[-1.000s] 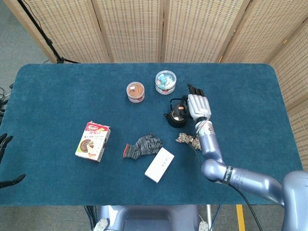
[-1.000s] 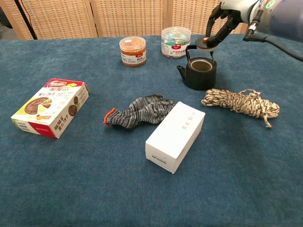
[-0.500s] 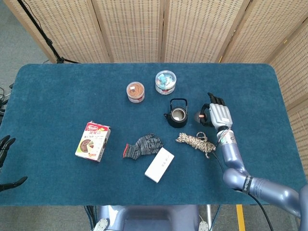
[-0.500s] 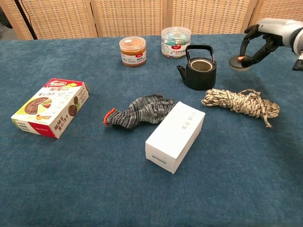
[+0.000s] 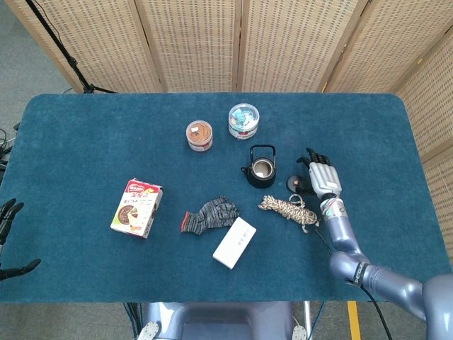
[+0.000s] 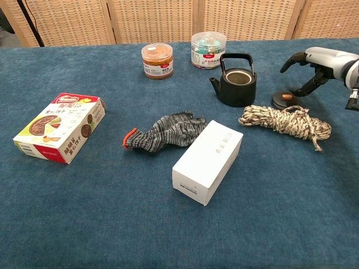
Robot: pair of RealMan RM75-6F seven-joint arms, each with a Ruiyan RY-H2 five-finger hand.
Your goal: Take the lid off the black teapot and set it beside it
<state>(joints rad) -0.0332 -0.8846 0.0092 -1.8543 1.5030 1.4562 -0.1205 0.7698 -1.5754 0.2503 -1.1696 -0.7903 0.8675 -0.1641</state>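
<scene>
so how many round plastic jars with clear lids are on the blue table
2. The round jar with the orange-brown contents stands at the back, left of the black teapot. The round jar with the colourful contents stands just right of it, behind the teapot. None seems hidden.

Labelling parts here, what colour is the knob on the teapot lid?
Orange, on the black lid; the chest view shows it best.

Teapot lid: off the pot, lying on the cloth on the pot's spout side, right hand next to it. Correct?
Wrong side. In the chest view the lid lies opposite the spout, between the black teapot and the right hand, by the rope. Off the pot and on the cloth: correct.
</scene>
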